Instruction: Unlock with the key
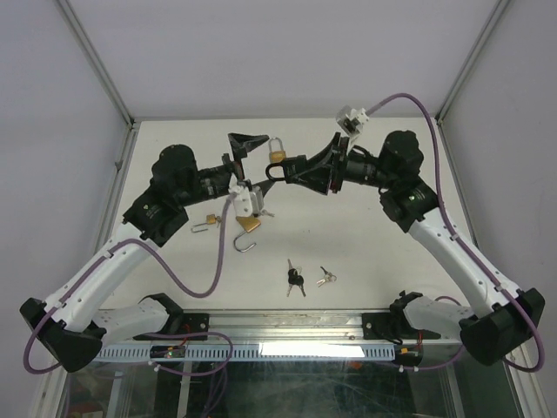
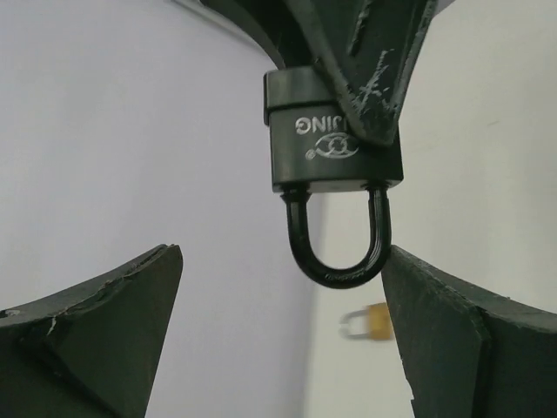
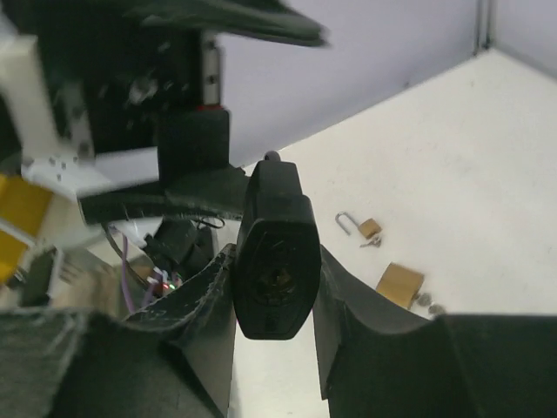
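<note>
A black padlock (image 1: 277,168) hangs above the table with my right gripper (image 1: 294,167) shut on its body. In the right wrist view the padlock (image 3: 277,266) sits between the fingers, its keyhole end facing the camera. My left gripper (image 1: 255,164) stands open just left of it. In the left wrist view the black shackle (image 2: 339,252) hangs closed between the spread fingers (image 2: 113,331), touching neither. Two bunches of keys (image 1: 296,277) (image 1: 326,277) lie on the table near the front; neither gripper holds one.
A brass padlock (image 1: 277,150) lies behind the grippers. Another brass padlock (image 1: 248,224) with an open shackle and a small one (image 1: 204,222) lie under the left arm. The enclosure's walls rise at the table's edges.
</note>
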You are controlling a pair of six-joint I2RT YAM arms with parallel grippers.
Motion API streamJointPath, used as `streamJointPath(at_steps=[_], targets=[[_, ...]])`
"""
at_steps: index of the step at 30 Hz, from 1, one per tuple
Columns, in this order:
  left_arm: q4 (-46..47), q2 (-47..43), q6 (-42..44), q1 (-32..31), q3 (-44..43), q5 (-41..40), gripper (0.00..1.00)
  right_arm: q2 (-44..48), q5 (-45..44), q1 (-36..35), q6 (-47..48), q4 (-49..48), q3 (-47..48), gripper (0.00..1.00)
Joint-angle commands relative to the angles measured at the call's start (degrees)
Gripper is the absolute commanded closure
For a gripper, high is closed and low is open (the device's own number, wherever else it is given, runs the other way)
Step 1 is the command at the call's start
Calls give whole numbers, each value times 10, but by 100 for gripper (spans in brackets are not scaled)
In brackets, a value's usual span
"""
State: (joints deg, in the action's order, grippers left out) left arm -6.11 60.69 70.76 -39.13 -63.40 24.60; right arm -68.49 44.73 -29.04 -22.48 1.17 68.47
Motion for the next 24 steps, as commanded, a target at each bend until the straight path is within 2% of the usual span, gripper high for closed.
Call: streamJointPath(at_steps=[1,4,6,12,16,21,23,24], targets=[[-172,15,-316,47,-95,201,1,78,105,-3,176,-178,-60,100],[-176,51,-426,72,-139,270,1,76,117,-4,184,-214,-67,100],[-176,70,-469,76,-158,300,4,69,116,-8,179,-231,-66,100],[-176,74,-461,76,-167,330,18,76,65,-16,202,-255,-81,100],[-176,78,-449,77,-168,338,48,72,57,-19,213,-256,-83,100],[-165,76,-459,76,-162,334,77,67,58,-26,218,-256,-81,100],[-163,75,-460,77,-159,326,95,66,57,-27,219,-255,-82,100],[-162,75,-464,76,-158,323,100,65,59,-27,218,-255,-82,100]])
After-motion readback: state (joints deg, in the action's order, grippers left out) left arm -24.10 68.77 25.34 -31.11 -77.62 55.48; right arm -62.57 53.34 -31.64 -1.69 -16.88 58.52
